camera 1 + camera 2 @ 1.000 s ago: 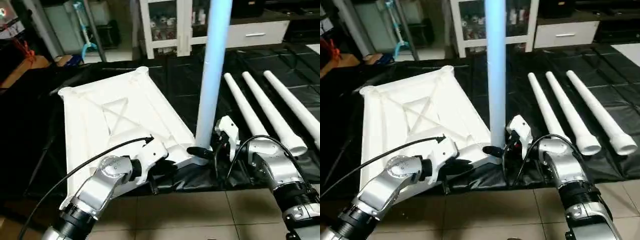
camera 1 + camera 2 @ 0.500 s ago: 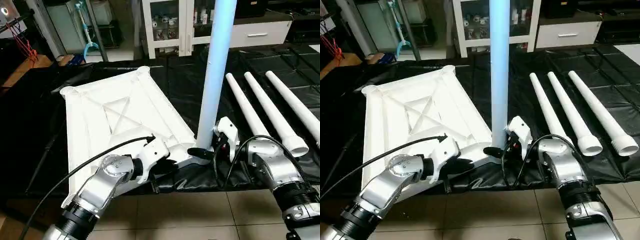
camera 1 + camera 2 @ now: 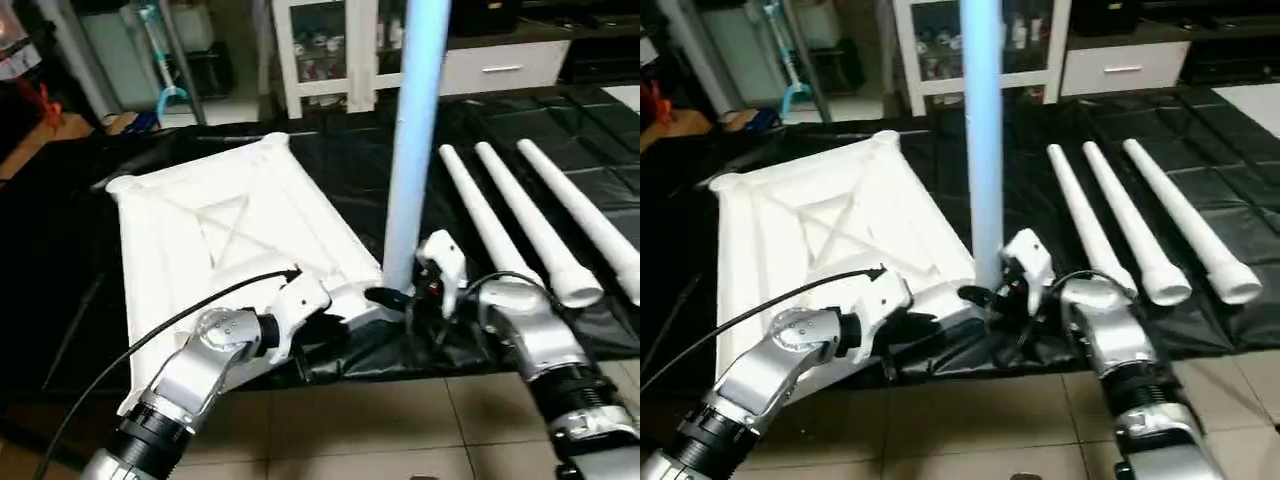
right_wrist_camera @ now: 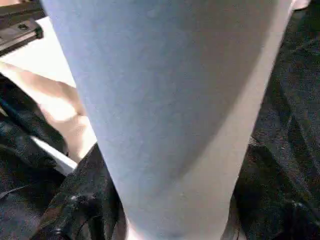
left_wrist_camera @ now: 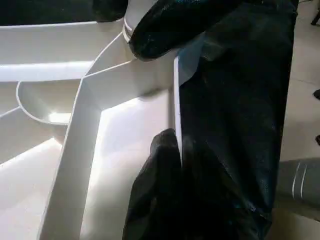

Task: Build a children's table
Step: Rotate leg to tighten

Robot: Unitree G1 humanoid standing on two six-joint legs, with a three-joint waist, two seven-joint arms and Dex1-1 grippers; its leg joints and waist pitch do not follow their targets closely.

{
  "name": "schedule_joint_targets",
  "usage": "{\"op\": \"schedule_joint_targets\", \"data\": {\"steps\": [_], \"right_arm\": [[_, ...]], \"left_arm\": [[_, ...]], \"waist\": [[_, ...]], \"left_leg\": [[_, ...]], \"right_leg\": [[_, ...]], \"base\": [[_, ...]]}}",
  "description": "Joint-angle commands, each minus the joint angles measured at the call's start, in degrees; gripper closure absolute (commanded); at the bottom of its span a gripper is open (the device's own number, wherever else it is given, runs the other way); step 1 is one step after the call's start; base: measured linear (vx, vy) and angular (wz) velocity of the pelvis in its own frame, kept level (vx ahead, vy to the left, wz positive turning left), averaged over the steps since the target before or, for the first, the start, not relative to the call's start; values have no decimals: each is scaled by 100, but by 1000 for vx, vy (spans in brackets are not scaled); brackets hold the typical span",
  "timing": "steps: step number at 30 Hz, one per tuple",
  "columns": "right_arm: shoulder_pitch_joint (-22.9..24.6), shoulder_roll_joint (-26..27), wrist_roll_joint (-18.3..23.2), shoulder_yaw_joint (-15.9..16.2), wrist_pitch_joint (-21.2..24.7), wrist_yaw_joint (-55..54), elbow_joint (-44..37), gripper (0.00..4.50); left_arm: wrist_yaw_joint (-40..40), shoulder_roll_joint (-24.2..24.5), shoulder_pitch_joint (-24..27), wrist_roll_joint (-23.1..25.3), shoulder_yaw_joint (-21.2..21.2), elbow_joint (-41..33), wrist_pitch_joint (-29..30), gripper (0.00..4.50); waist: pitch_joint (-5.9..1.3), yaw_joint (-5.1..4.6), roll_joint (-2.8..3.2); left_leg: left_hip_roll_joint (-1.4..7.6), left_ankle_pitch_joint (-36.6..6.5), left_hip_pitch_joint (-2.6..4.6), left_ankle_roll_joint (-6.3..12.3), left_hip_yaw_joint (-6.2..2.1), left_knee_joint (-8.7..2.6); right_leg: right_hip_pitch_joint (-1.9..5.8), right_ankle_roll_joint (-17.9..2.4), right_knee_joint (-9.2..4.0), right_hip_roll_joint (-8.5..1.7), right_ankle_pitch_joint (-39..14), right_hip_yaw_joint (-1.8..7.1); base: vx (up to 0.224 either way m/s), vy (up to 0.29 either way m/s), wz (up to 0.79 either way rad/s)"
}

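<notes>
The white tabletop [image 3: 230,220] lies underside up on a black sheet, ribs showing. One white leg [image 3: 412,150] stands upright in its near right corner socket. My right gripper [image 3: 405,298] is closed around the base of this leg, which passes between its fingers [image 4: 80,205] in the right wrist view. My left gripper [image 3: 335,322] is at the tabletop's near edge, shut on the thin rim wall [image 5: 177,115], with one finger [image 5: 160,195] pressed against it. Three more legs [image 3: 535,225] lie side by side on the sheet to the right.
The black sheet [image 3: 380,150] covers a raised table top under the parts and ends at bare tiles [image 3: 380,430] just in front of me. A white glass-door cabinet [image 3: 320,50] and a white drawer unit [image 3: 500,65] stand behind. Clutter lines the back left.
The whole picture has shifted a little with the camera. Both arms, the upright leg and the tabletop keep their places relative to one another.
</notes>
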Motion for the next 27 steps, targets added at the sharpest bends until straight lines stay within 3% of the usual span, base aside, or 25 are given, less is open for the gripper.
{"op": "schedule_joint_targets", "data": {"steps": [1, 6, 9, 10, 11, 12, 13, 17, 18, 20, 22, 24, 26, 27], "right_arm": [[49, 82, -246, -103, 147, -645, 175, 194], [-142, 670, -491, -271, 395, -2292, 303, 194], [-382, 1180, -525, -402, 397, -3259, 441, 195], [-419, 1309, -544, -406, 370, -3449, 443, 195], [-449, 1438, -564, -384, 329, -3581, 435, 195], [-449, 1440, -564, -383, 329, -3584, 434, 195], [-485, 1614, -565, -384, 247, -3737, 418, 195], [-631, 1903, -416, -453, 41, -3737, 451, 196], [-658, 1928, -408, -464, 14, -3759, 474, 196], [-693, 1933, -400, -462, -17, -3653, 491, 196], [-689, 1900, -211, -539, -7, -3365, 391, 140], [-675, 1843, -206, -561, -46, -3300, 344, 121], [-634, 1660, -200, -587, -52, -3056, 210, 107], [-622, 1595, -182, -591, -16, -2936, 159, 93]], "left_arm": [[-53, -65, -7, 33, -176, 74, -30, 450], [621, -402, -412, 329, -78, 644, 71, 450], [1661, -881, -964, 552, 188, 1394, 219, 450], [1912, -985, -1093, 592, 257, 1550, 213, 450], [2074, -1074, -1207, 598, 318, 1670, 192, 450], [2077, -1076, -1209, 598, 319, 1672, 192, 450], [2231, -1168, -1328, 599, 390, 1779, 160, 450], [2342, -1281, -1495, 566, 503, 1934, 33, 450], [2338, -1290, -1511, 582, 508, 1971, 3, 450], [2346, -1277, -1518, 615, 528, 2068, -43, 450], [2328, -1211, -1486, 622, 533, 2097, -55, 450], [2313, -1170, -1462, 616, 545, 2097, -63, 450], [2167, -1043, -1374, 612, 533, 2073, -134, 450], [2072, -1000, -1333, 599, 516, 2040, -157, 450]], "waist": [[-202, -40, -119], [-171, -205, -67], [-171, -245, -77], [-167, -255, -66], [-178, -271, -73], [-197, -286, -62], [-202, -288, -71], [-229, -292, -87], [-230, -279, -89], [-231, -256, -101], [-231, -236, -137], [-231, -222, -113], [-214, -292, -122], [-204, -320, -112]], "left_leg": [[240, -2881, 74, -15, -206, -620], [210, -3227, 67, -204, -269, -675], [169, -3574, 212, -273, -284, -640], [141, -3696, 287, -232, -270, -622], [143, -3685, 268, -203, -273, -639], [162, -3560, 205, -123, -291, -693], [198, -3367, 132, -72, -299, -751], [193, -3082, 103, -8, -252, -727], [192, -2800, 59, 98, -231, -713], [194, -2562, 32, 190, -209, -703], [190, -2399, 34, 266, -182, -685], [193, -2318, 24, 328, -188, -671], [188, -2270, -70, 349, -221, -690], [193, -2308, -83, 331, -235, -703]], "right_leg": [[56, -510, -594, -146, -3601, 92], [61, -310, -657, -129, -3848, 6], [-27, -252, -751, -92, -3938, -65], [-51, -224, -819, -67, -3911, -126], [-2, -226, -819, -68, -3794, -142], [105, -277, -790, -96, -3500, -138], [157, -402, -758, -135, -3193, -88], [148, -651, -733, -171, -2853, -34], [162, -778, -711, -188, -2641, -9], [179, -847, -696, -190, -2506, 1], [173, -879, -702, -195, -2511, 10], [187, -863, -696, -210, -2599, 11], [262, -795, -654, -199, -2610, -31], [270, -758, -651, -195, -2671, -42]], "base": [[0, 0, 0], [0, 0, 0], [-20, 8, 2], [-69, 25, 9], [-69, 25, 9], [0, 0, 0], [0, 0, 0], [0, 0, 0], [0, 0, 0], [0, 0, 0], [0, 0, 0], [0, 0, 0], [0, 0, 0], [0, 0, 0]]}}
